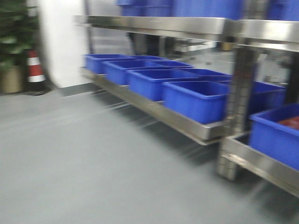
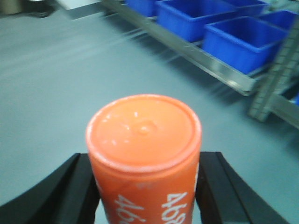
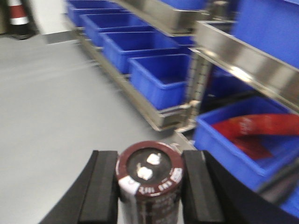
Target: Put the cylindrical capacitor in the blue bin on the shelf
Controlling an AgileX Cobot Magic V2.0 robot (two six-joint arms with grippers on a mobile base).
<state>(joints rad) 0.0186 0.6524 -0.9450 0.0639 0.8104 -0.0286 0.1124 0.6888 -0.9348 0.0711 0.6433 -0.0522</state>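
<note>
My right gripper (image 3: pixel 148 179) is shut on the cylindrical capacitor (image 3: pixel 149 179), a dark brown cylinder with two pale terminals on top and a pale stripe down its side. It hangs over grey floor, left of a blue bin (image 3: pixel 254 140) holding something red. My left gripper (image 2: pixel 147 186) is shut on a large orange cylinder (image 2: pixel 144 154) marked "468". The steel shelf (image 1: pixel 187 123) carries a row of blue bins (image 1: pixel 196 100) on its low level; the same shelf (image 3: pixel 243 58) and shelf (image 2: pixel 224 70) show in both wrist views. Neither gripper appears in the front view.
A steel upright post (image 1: pixel 240 100) divides the shelf sections. At the far left stand a red-and-white traffic cone (image 1: pixel 33 70) and a potted plant (image 1: pixel 14 42) beside a white wall. Grey floor (image 1: pixel 93 163) spreads in front of the shelf. All views are motion-blurred.
</note>
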